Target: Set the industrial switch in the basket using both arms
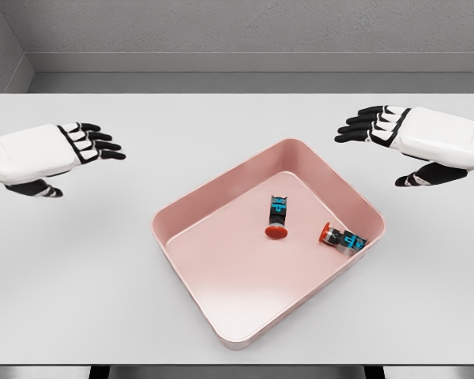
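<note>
A pink basket [191, 212] sits on the white table, turned at an angle. Two industrial switches lie inside it: one [277, 216] near the middle with its red button toward me, another [343, 238] against the right wall, red end pointing left. My left hand [83, 146] hovers over the table left of the basket, fingers stretched out and holding nothing. My right hand [379, 126] hovers beyond the basket's right corner, fingers also extended and empty. Neither hand touches the basket.
The white table [103, 300] ends at a front edge near the bottom of the view. A grey wall runs behind its far edge.
</note>
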You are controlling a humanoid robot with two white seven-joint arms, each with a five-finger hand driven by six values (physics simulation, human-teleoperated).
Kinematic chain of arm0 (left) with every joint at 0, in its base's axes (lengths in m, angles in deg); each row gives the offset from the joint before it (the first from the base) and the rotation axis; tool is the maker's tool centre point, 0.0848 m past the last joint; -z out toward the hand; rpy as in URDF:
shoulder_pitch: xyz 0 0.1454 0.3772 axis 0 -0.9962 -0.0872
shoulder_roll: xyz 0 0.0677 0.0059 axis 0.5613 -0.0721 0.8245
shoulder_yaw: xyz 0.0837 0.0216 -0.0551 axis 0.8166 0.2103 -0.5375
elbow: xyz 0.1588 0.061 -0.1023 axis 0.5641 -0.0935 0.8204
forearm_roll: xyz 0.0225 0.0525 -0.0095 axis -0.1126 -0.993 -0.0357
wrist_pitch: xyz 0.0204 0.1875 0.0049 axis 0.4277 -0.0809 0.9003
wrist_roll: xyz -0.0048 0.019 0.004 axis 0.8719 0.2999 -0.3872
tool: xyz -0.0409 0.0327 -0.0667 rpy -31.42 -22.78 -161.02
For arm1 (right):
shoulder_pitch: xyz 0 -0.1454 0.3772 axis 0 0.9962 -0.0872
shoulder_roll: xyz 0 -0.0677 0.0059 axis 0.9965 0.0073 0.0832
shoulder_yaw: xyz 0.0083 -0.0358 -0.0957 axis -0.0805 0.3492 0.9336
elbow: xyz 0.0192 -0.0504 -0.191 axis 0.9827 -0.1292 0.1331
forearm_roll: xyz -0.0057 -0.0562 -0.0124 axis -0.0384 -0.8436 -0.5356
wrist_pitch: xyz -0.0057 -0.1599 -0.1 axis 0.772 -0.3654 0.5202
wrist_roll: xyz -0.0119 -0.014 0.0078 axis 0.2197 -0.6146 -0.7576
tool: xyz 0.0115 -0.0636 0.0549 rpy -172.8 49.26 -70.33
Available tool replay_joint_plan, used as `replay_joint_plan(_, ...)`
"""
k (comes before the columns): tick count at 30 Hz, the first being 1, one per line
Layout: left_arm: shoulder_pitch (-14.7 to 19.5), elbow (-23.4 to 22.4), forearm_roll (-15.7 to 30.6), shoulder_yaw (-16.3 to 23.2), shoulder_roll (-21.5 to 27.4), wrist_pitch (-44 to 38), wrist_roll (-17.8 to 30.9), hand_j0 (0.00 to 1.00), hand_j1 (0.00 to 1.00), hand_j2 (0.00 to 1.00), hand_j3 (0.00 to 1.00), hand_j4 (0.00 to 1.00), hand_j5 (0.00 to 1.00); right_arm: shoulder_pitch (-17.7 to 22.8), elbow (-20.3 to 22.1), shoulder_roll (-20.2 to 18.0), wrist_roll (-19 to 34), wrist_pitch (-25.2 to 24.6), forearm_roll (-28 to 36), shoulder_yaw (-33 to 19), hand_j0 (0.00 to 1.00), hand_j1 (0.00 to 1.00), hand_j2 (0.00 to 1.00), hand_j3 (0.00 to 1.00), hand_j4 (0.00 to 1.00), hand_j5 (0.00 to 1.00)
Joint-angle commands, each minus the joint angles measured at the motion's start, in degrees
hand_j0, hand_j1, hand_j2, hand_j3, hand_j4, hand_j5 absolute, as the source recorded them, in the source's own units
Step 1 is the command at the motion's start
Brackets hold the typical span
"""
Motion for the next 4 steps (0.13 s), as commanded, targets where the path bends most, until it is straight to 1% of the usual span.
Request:
replay_joint_plan(1, 0.0, -0.02, 0.32, -0.48, 0.09, -0.12, -0.05, 1.0, 1.0, 1.0, 1.0, 1.0, 1.0, 0.0, 0.01, -0.06, -0.03, -0.16, 0.38, -0.03, 1.0, 1.0, 1.0, 1.0, 1.0, 1.0)
replay_joint_plan(4, 0.0, -0.02, 0.32, -0.48, 0.09, -0.12, 0.04, 1.0, 1.0, 1.0, 1.0, 1.0, 1.0, 0.0, 0.01, 0.03, -0.03, -0.16, 0.38, -0.03, 1.0, 1.0, 1.0, 1.0, 1.0, 1.0)
